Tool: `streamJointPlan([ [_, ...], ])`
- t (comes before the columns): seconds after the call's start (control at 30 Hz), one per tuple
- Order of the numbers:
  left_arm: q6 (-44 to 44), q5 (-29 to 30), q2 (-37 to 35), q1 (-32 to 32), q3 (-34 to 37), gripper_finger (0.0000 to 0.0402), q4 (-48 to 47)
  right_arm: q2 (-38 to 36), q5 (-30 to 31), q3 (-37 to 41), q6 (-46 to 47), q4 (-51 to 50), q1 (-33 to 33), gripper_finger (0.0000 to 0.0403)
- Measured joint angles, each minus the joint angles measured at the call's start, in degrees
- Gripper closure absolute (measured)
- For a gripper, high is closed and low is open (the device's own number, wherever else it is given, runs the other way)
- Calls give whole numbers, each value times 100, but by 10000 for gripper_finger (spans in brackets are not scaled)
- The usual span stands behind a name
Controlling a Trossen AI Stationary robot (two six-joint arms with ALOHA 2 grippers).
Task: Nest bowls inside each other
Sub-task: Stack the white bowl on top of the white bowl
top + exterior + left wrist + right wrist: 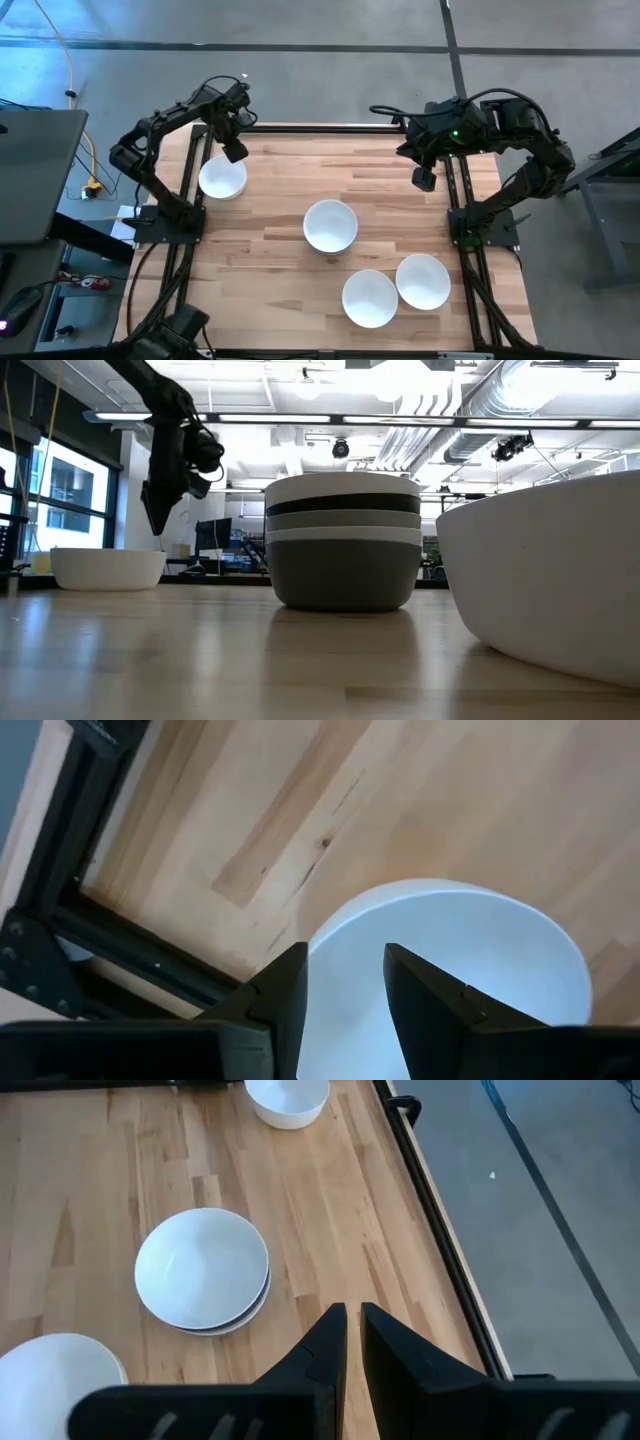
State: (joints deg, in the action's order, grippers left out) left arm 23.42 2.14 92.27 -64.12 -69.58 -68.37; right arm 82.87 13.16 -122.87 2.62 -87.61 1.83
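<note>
Item: bowl nesting, left arm over the outlying white bowl.

Left gripper point(345, 995): jaws apart, holding nothing, hanging just above the lone white bowl point(222, 178), apparently lined up to take its rim. Farther out from those jaws, mid-table: the nested stack point(343, 540), white over black, white and grey layers, probably the receiving pile. Beyond it: two loose white bowls point(370, 298), point(423, 281), touching. Right gripper point(352, 1342): jaws nearly closed, empty, parked above the far table edge, clear of the work.
</note>
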Motion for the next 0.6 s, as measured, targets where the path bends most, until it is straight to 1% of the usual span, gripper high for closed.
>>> streamJointPlan([
  [0.23, 447, 105, 0, 59, 144, 280, 214, 0, -148, 0, -4, -1, 0, 379],
  [0.4, 1038, 287, 11, 109, 144, 280, 254, 0, -178, 0, 129, -3, 0, 379],
  [0.5, 1246, 284, 17, 133, 152, 280, 260, 0, -181, 0, 217, -5, 0, 379],
  [0.6, 1398, 287, 18, 167, 312, 280, 239, 0, -202, 0, 286, -15, 0, 379],
])
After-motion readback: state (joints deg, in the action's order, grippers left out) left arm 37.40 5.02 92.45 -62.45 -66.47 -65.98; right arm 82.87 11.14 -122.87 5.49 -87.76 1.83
